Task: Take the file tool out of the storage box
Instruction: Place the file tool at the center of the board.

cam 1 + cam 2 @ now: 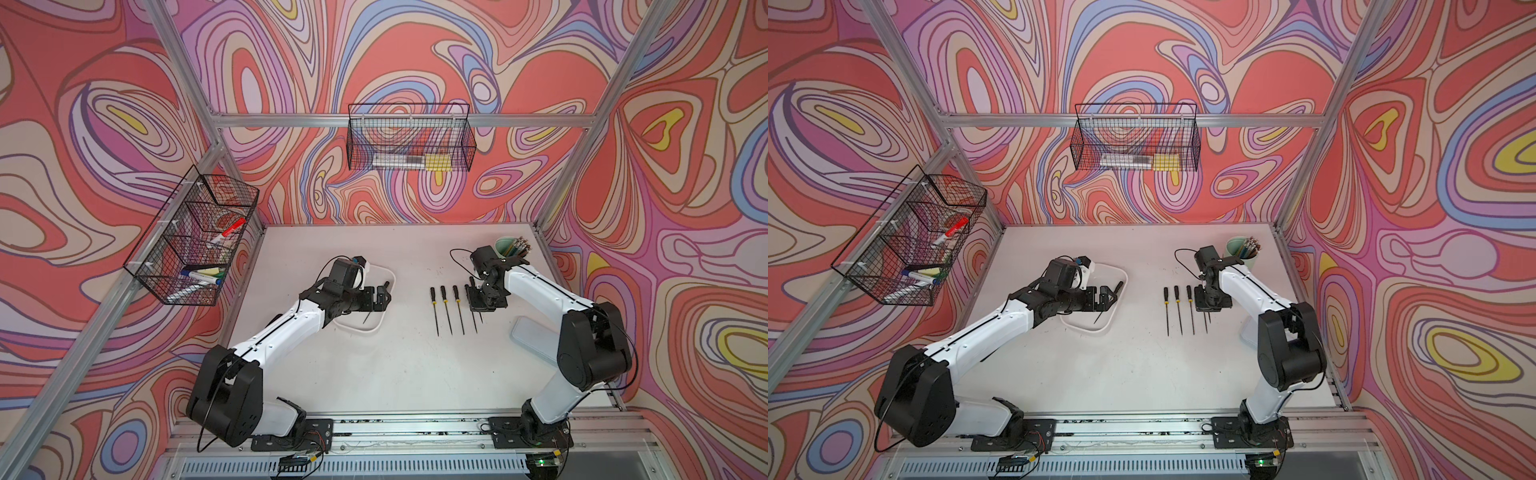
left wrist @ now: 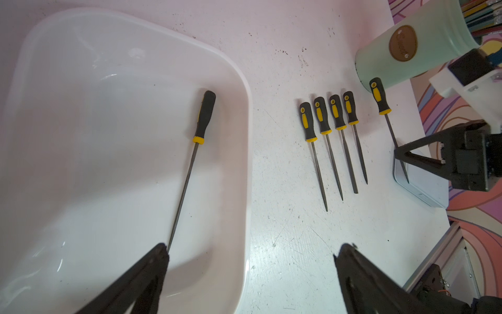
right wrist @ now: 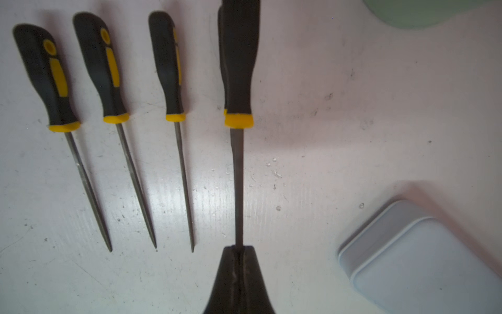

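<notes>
Near the right edge of the tabletop (image 1: 374, 374) I see a pale lid (image 3: 421, 258). My left pincer (image 2: 254, 248) hangs wide open over the storage box (image 2: 239, 89), left of centre; one file tool (image 2: 184, 185) lies inside it. My right pincer (image 3: 239, 250) is clamped on the blade of a second file (image 3: 238, 176), beside four files (image 2: 335, 127) in a row. Far-right corner: mint-green pencil cup (image 2: 385, 59).

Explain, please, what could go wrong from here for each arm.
1. The last file lies thin and low in the storage box, with its handle against the wall. The open left gripper may slip on it or drag the box.
2. The right gripper grips the held file by its shaft, close over the row of files. Setting it down could knock them.
</notes>
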